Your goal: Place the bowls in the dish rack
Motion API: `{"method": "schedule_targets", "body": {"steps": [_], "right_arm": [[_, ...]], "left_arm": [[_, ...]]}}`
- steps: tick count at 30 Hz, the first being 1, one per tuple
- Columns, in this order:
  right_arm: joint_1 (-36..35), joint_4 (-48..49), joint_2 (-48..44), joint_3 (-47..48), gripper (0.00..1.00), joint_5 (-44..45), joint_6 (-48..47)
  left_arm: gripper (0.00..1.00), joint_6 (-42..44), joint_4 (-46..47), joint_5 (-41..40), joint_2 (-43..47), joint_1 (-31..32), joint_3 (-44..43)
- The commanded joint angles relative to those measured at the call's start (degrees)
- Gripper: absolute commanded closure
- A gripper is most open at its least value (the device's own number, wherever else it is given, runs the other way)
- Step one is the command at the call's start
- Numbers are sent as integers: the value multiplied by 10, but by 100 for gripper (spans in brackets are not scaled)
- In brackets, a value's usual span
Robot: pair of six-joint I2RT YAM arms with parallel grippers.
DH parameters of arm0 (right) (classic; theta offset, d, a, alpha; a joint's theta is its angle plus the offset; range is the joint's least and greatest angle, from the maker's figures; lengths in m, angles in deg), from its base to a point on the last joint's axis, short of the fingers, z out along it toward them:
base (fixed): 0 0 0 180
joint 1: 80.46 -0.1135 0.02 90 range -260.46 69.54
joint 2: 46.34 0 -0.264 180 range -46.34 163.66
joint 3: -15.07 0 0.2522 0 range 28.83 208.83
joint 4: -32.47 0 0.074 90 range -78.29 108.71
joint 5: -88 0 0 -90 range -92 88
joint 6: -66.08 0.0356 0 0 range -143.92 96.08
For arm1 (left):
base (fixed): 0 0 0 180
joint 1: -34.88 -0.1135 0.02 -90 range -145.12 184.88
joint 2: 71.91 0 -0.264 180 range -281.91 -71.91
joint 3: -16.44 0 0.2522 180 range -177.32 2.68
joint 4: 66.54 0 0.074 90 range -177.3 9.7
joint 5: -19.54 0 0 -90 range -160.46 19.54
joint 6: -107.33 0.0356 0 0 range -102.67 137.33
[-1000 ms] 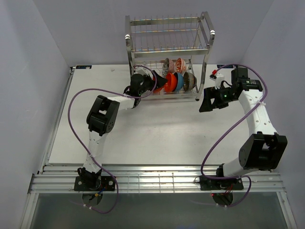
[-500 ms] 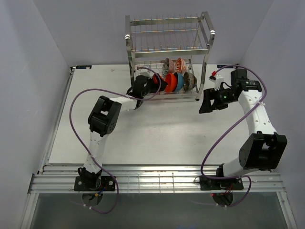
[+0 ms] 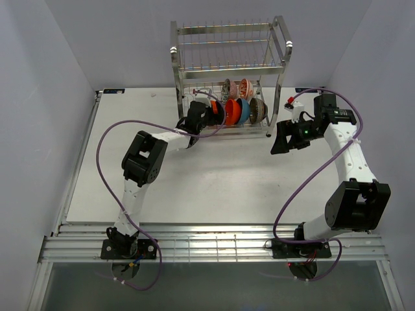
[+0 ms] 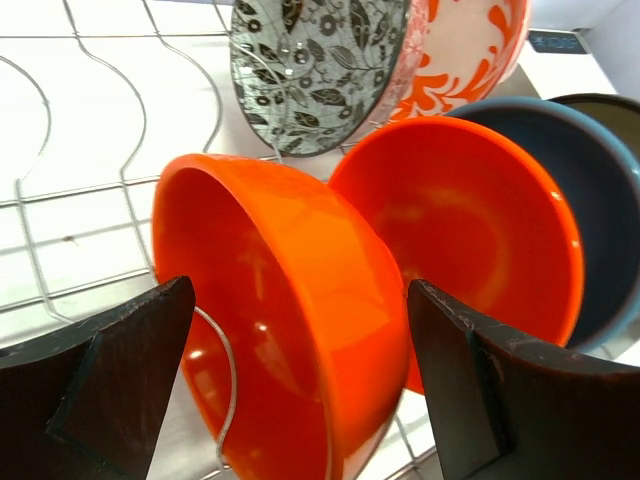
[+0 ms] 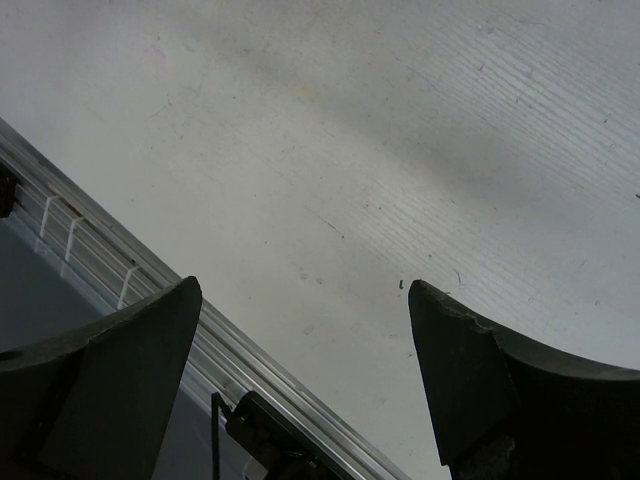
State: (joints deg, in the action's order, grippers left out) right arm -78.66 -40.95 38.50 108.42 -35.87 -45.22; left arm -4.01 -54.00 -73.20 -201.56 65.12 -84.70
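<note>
Reference: two-tier silver wire dish rack. On its lower tier six round bowls are stood on edge between the wires, so that each is propped by the wire loops and by its neighbour. Along the rack's front, from its left end, are noted a plain orange bowl, a second plain orange bowl, a blue bowl and a brown bowl. At the rack's back are noted a black-and-white leaf-patterned bowl and a red-and-white patterned bowl. The left gripper is held at the rack's front left, jaws spread wide to either side of the first orange bowl. No pinch is seen, so the bowl is judged to be carried by the wires, not the fingers. The right gripper is held off the rack's right end above the white table, jaws wide with nothing between them, presumably so that the rack's front is left free. No bowl is seen outside the rack, and loading is judged essentially done.
</note>
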Motion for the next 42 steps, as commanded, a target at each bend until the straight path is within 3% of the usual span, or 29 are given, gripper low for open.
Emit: {"method": "schedule_targets", "body": {"steps": [1,26,33,42], "right_arm": [[2,4,-15,-9,10,-15,-8],[2,7,-33,-15,10,-39,-7],[2,6,-39,-12,10,-38,-7],[2,3,-44,0,10,-28,-6]], "left_arm": [[2,35,-14,-25,51,3,-17],[2,179,-51,-135,120,47,22],[2,184,-60,-133,170,51,68],[2,182,-154,-84,256,65,122]]}}
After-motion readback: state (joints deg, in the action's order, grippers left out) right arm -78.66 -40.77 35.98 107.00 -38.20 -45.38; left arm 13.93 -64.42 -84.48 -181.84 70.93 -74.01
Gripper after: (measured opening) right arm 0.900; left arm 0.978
